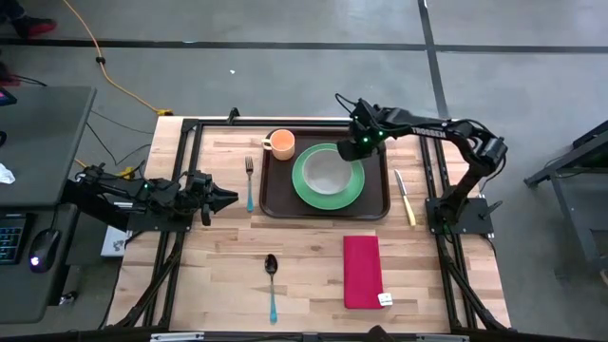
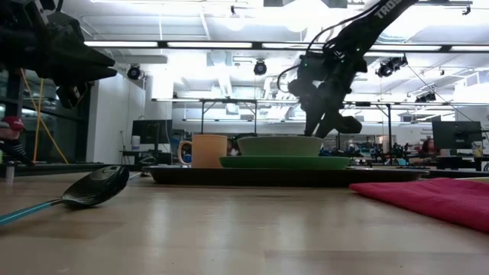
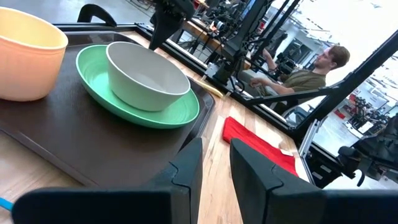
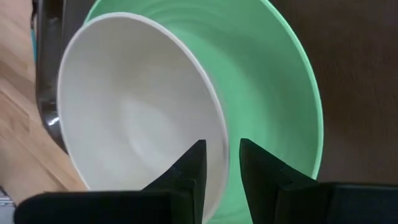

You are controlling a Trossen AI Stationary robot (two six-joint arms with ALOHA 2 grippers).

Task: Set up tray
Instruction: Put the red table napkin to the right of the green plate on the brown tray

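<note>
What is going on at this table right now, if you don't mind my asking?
A two-armed robot is setting up a large dark brown plastic tray. On it sit an orange mug and a round green plate with a white bowl on top. The right gripper is at the bowl's rim, fingers open either side of it. The left gripper waits beside the tray. A fork, a knife, a spoon and a red napkin lie on the wooden table.

Bright ceiling lights (image 2: 130, 44) glare white in the low view. The spoon (image 2: 95, 186) looks blurry up close. The bowl (image 4: 140, 106) rim smears softly.
</note>
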